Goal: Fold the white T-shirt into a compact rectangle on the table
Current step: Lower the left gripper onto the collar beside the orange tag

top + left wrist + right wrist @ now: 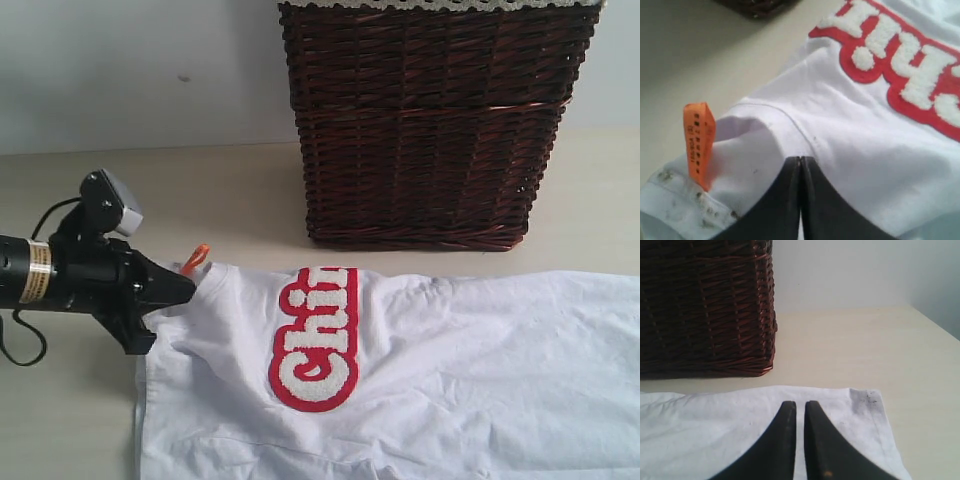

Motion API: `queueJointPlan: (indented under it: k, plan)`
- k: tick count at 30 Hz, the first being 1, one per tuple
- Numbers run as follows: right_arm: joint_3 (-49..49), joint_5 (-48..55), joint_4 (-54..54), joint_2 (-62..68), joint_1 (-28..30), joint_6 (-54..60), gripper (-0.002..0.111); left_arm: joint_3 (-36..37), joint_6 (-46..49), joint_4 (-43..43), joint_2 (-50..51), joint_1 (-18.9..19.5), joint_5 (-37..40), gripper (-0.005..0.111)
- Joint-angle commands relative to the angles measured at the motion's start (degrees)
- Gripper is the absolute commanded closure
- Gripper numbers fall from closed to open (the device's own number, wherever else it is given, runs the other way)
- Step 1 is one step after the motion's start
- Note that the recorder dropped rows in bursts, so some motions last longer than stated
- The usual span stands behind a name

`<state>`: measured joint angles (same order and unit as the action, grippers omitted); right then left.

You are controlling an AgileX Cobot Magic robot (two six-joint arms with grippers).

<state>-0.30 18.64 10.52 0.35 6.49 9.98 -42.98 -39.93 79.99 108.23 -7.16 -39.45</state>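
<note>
White cotton T-shirt (470,380) fills the near part of the exterior view. It is spread on a pale cream-beige bench (230,190) and runs off the lower and right edges of that view. A red patch (315,345) with fuzzy white letters is seen on the chest, turned sideways. Only "Chi" can be read clearly, as the rest is cut off at the shirt's far edge. A small orange neck tag (197,257) stands upright at the collar, on the left of the view.

A black left pincer (183,288) is seen reaching in from the left, low over the bench, with its tips at the collar edge just beside the tag. In the left wrist view its jaws are pressed tight together with no gap. The white cloth (840,150) is drawn up in a ridge to the tips, so the shirt is gripped near the collar. Dark specks are visible on the collar band below the tag (699,145).

Behind the shirt, a dark brown wicker basket (430,120) stands upright on the bench, near the shirt's far edge but apart from it. A pale scalloped trim runs along its rim.

A black right pincer (800,404) is outside the exterior view and is shown only in the right wrist view. It is held over the shirt close to one corner, and its jaws are closed to a thin slit. No cloth is caught between them. The shirt's edge lies flat on the bench there, with a dark smudge at the corner. Bare bench separates that edge from the basket (705,305).
</note>
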Motion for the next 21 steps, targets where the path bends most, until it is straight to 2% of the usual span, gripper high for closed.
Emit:
queueJointPlan:
  k: [1, 5, 11, 15, 21]
  plan:
    - [0.30, -0.74, 0.08, -0.35, -0.19, -0.14, 0.101, -3.09, -0.73, 1.60, 4.96, -0.29, 0.07, 0.107]
    - [0.30, -0.74, 0.08, -0.35, -0.19, -0.06, 0.101, -4.87, -0.60, 5.52, 7.96, -0.29, 1.22, 0.107]
    - [0.30, -0.74, 0.08, -0.35, -0.19, -0.06, 0.101, -5.49, -0.60, 6.50, 10.64, -0.06, 13.71, 0.107]
    - [0.30, -0.74, 0.08, -0.35, -0.19, -0.06, 0.101, -5.58, -0.35, 6.50, 10.75, 2.07, 17.55, 0.107]
    - [0.30, -0.74, 0.08, -0.35, -0.19, -0.06, 0.101, -5.58, -0.05, 6.50, 10.75, 6.60, 17.40, 0.107]
